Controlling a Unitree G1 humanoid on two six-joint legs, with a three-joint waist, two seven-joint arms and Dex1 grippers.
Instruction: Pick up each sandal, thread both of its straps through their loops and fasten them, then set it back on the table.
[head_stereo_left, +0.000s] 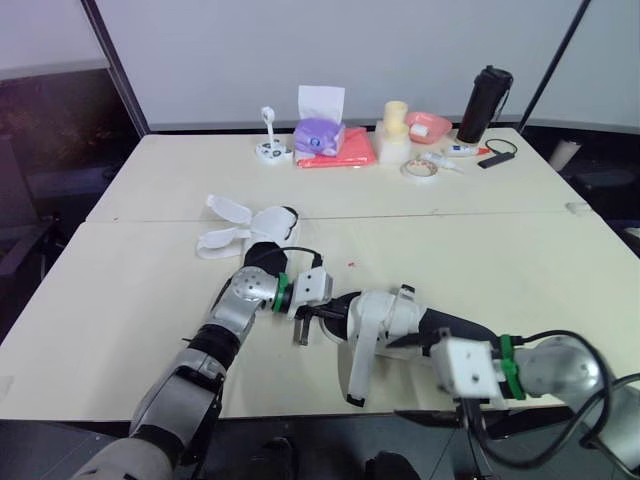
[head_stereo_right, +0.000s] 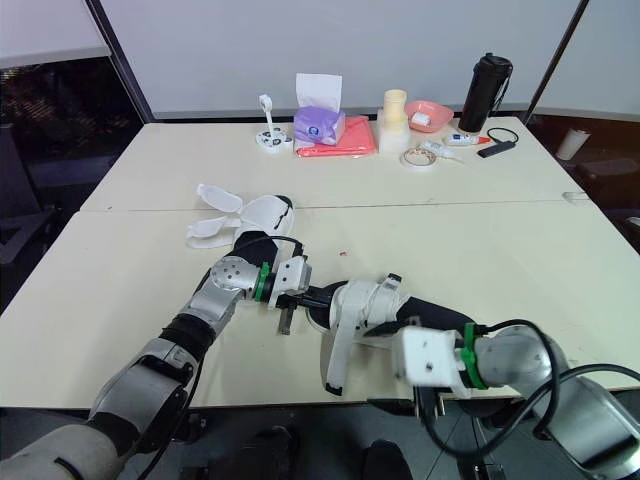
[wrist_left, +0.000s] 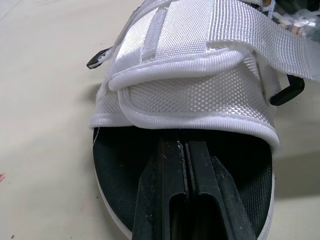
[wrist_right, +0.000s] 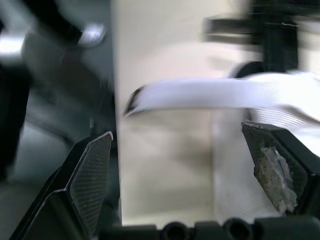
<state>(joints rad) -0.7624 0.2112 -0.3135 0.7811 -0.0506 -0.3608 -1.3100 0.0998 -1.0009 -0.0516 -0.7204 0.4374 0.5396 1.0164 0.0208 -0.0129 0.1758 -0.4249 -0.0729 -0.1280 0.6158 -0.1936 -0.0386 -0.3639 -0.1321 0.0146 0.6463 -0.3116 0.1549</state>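
Near sandal (head_stereo_right: 365, 305) is touched at its 9 o'clock by left claw (head_stereo_right: 312, 297); second sandal (head_stereo_right: 240, 215) is seen at 11 o'clock.

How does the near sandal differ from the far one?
The near sandal has its front flaps folded over and one strap trailing to the table edge; the far sandal lies with flaps splayed open. The left gripper touches the near sandal; the far sandal sits alone. Both are white with black soles.

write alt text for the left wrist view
The left gripper, its two black fingers pressed together, points into the open end of a white woven sandal with a black footbed, on a cream table.
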